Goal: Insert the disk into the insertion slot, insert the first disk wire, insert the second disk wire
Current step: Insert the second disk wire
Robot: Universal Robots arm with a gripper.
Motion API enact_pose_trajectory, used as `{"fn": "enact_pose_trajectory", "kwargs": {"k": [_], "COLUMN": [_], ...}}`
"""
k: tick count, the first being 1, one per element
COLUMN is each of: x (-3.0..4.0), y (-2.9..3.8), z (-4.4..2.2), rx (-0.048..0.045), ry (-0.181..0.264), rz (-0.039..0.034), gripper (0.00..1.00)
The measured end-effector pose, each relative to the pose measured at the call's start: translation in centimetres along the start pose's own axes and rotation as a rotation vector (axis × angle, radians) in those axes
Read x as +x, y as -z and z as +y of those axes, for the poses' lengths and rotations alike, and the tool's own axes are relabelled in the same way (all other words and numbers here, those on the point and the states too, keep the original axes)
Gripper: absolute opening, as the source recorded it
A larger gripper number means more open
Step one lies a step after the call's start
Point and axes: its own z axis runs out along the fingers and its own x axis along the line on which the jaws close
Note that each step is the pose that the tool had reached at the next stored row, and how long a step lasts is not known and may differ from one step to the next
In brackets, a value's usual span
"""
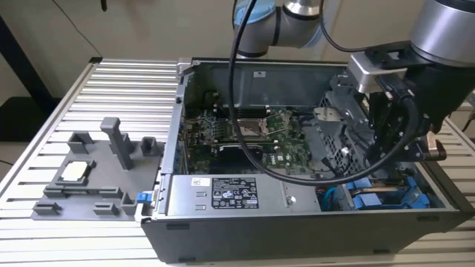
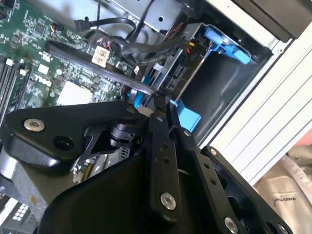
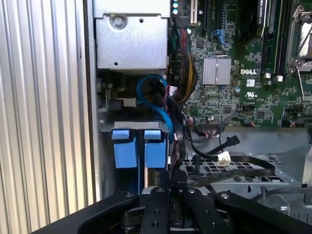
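Jaws pressed close together at the tips in the second wrist view; can't tell if anything thin is pinched between them. Black two-finger gripper [image 2: 161, 100] sits low inside the open black desktop computer case [image 1: 297, 239], at its corner on the exterior view's right, just above the bright blue plastic carrier. Grey-and-black robot arm [image 1: 438, 67] reaches down into that corner.

Flat hard drive disk in its bright blue plastic carrier frame [image 3: 139, 146] is already seated in the dark grey sheet-metal insertion slot [image 3: 108, 127]. Its two blue tabs stick out side by side, also seen in the exterior view [image 1: 386, 197]. Drive body itself is mostly hidden. Gripper tips [image 3: 170, 187] are just beside the blue tabs.

Thin blue looped cable [image 3: 146, 83] arcs down from behind the grey metal power-supply box [image 3: 131, 44] toward the carrier; where its end goes is hidden. Black cable with a white label and a black plug [image 3: 224, 157] lies loose on the perforated grey cage, near the gripper, plug unconnected.

Green motherboard [image 1: 245, 133] fills the case floor. Grey plastic fixture tray [image 1: 97, 167] sits on the ribbed aluminium table [image 1: 111, 83], right beside the case on the exterior view's left.
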Motion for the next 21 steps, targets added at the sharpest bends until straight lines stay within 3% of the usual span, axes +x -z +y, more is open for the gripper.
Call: {"fn": "enact_pose_trajectory", "kwargs": {"k": [7, 13, 16, 18, 19, 21], "x": [0.28, 0.93, 1.23, 1.38, 1.43, 1.49], "y": [-0.24, -0.84, -1.14, -1.26, -1.29, -1.31], "z": [-1.7, -2.16, -2.36, -2.46, -2.48, -2.5], "rx": [-0.0534, -0.0726, -0.0775, -0.0801, -0.0809, -0.082], "ry": [0.0, -0.001, -0.001, -0.002, -0.002, -0.004], "rz": [0.0033, 0.0033, 0.002, -0.007, -0.0158, -0.0415], "gripper": [0.16, 0.16, 0.16, 0.16, 0.16, 0.16]}}
